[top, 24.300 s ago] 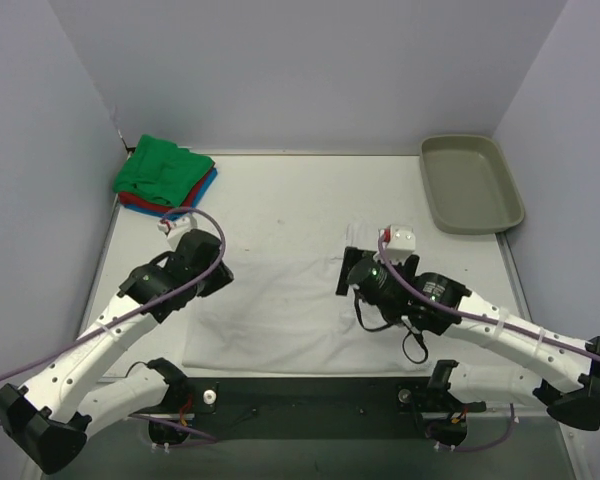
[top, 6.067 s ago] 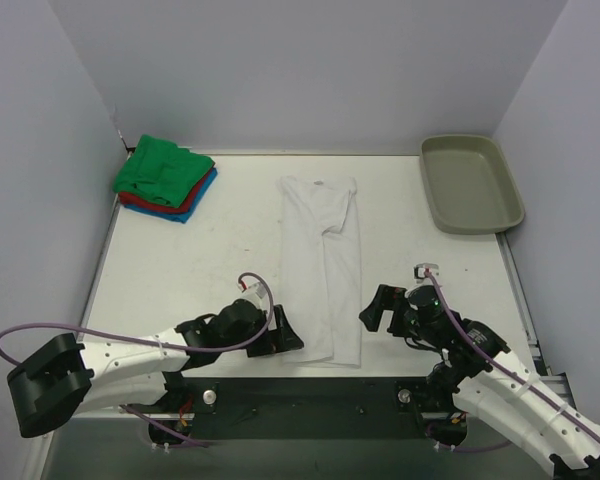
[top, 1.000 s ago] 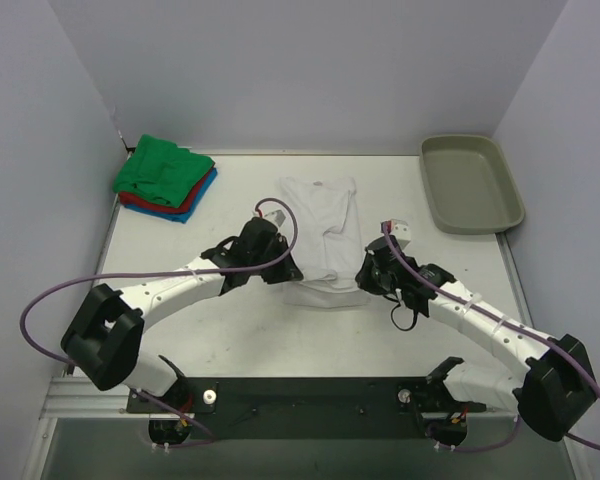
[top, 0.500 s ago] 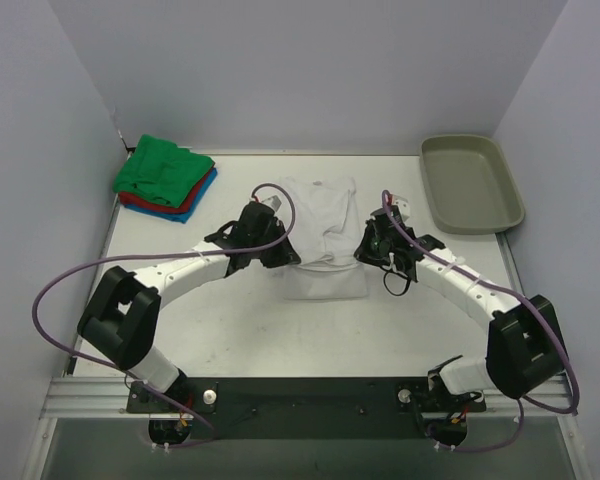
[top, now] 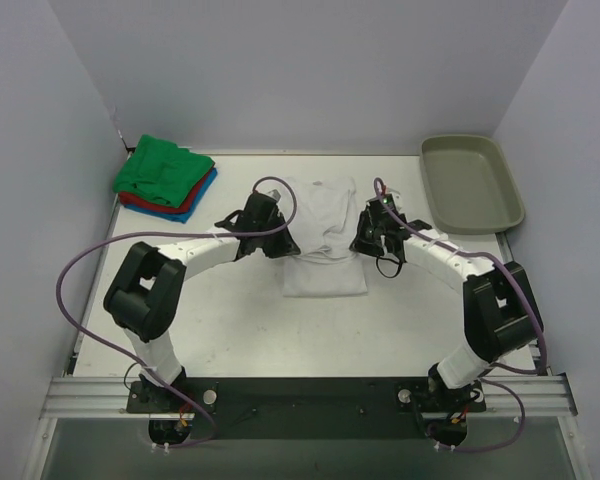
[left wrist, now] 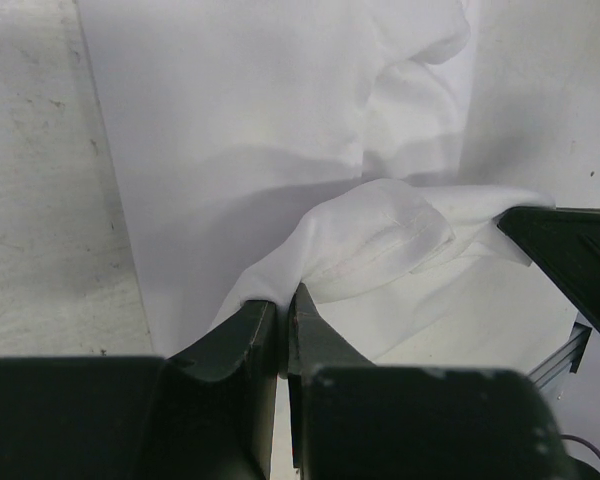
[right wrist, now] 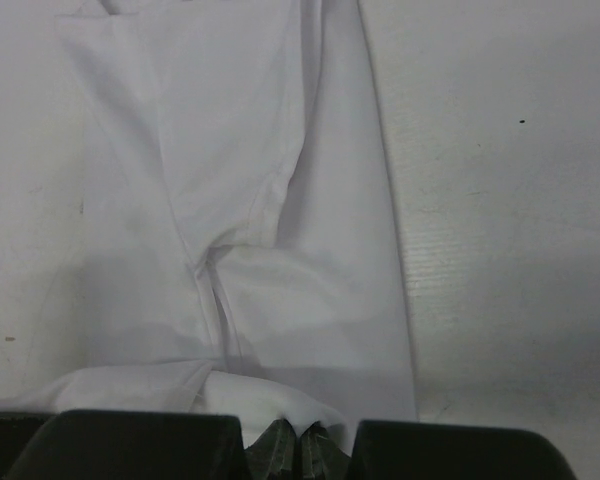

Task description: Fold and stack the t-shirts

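The white t-shirt (top: 323,232) lies mid-table as a narrow strip, its near end lifted and carried back over the rest. My left gripper (top: 288,243) is shut on the left corner of that hem, seen pinched between the fingers (left wrist: 280,320) in the left wrist view. My right gripper (top: 358,240) is shut on the right corner, the white cloth (right wrist: 270,395) bunched at its fingertips (right wrist: 300,442). Below the lifted fold the shirt's far part (right wrist: 240,200) lies flat. A folded pile of t-shirts with green on top (top: 163,170) over red and blue sits at the far left.
A grey-beige tray (top: 471,183) stands at the far right corner. Purple cables loop off both arms. White walls close in the table on the left, back and right.
Both grippers have carried the shirt's near hem farther toward the back of the table, over the shirt's far half. The visible strip has grown shorter.
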Available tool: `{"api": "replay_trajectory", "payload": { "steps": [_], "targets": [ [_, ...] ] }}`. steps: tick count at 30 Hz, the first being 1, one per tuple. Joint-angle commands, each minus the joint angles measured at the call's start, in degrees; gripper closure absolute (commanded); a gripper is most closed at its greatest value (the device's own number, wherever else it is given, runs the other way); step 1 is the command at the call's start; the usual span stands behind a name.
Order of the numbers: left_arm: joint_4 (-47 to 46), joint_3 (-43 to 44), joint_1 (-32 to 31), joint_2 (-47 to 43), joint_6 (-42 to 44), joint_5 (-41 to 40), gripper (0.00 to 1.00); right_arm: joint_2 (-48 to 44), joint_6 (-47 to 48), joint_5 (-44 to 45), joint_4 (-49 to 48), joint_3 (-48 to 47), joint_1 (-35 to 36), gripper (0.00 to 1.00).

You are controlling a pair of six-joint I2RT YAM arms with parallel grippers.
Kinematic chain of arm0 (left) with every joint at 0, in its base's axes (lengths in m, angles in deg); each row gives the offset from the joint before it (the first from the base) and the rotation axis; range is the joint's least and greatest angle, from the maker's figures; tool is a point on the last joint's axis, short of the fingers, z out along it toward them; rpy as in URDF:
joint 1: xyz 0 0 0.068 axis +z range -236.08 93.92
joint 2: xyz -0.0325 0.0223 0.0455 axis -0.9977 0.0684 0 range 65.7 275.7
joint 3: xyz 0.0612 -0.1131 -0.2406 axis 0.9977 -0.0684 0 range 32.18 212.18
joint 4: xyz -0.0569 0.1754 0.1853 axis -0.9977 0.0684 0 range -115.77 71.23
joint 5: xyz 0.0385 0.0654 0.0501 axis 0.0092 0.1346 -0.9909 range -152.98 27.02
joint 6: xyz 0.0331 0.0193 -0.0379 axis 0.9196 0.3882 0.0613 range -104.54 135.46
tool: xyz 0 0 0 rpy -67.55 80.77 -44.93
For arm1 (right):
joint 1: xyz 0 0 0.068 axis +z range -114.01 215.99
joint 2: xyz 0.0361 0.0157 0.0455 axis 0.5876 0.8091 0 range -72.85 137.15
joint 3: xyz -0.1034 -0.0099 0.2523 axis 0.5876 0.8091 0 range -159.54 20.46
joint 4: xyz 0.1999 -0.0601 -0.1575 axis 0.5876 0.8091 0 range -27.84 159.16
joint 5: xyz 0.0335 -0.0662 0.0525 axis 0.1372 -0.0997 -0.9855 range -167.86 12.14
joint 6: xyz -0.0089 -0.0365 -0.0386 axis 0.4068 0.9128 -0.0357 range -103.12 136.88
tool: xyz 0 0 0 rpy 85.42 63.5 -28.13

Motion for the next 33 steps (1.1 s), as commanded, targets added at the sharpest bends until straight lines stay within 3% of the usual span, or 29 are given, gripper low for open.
{"api": "replay_trajectory", "payload": {
  "steps": [1, 7, 8, 9, 11, 12, 15, 18, 23, 29, 33],
  "targets": [
    [-4.18, 3.45, 0.85, 2.32, 0.63, 1.10, 0.93, 2.61, 1.23, -0.65, -1.38, -3.95, -0.85, 1.00],
    [-4.54, 5.02, 2.17, 4.70, 0.62, 0.31, 0.88, 7.18, 1.58, -1.53, -1.82, -6.76, -2.43, 1.00],
    [-4.28, 5.55, 2.35, 5.14, 0.71, 0.22, 0.78, 7.54, 1.84, -1.53, -1.91, -7.11, -2.61, 0.98],
    [-3.66, 6.08, 2.61, 5.49, 0.97, -0.21, 0.68, 7.89, 1.93, -1.53, -1.82, -7.38, -2.96, 0.91],
    [-3.13, 7.49, 3.22, 6.02, 1.15, -0.83, 0.45, 8.77, 2.28, -1.27, -1.82, -8.43, -3.05, 0.65],
    [-3.04, 7.75, 3.57, 6.11, 1.33, -1.00, 0.22, 9.03, 2.37, -1.01, -1.82, -8.69, -3.22, 0.48],
    [-3.04, 9.24, 4.98, 6.28, 1.42, -1.45, 0.12, 9.65, 2.90, 0.40, -1.91, -10.19, -3.58, 0.27],
    [-3.39, 11.26, 6.21, 6.11, 1.42, -1.01, 0.10, 9.65, 3.68, 2.24, -1.74, -12.03, -4.02, 0.16],
    [-5.15, 11.02, 5.95, 1.91, 0.80, 0.92, 0.09, 5.97, 4.74, 2.77, -0.42, -12.22, -3.06, 0.12],
    [-7.34, 1.09, 0.33, -6.54, -2.44, 1.45, 0.09, -0.36, 5.18, 2.68, 2.66, -8.09, 0.90, 0.11],
    [-14.09, -6.73, -3.36, -11.20, -6.30, 2.94, 0.09, -3.35, 5.27, 3.47, 4.24, -6.24, 1.08, 0.10]
  ]
}}
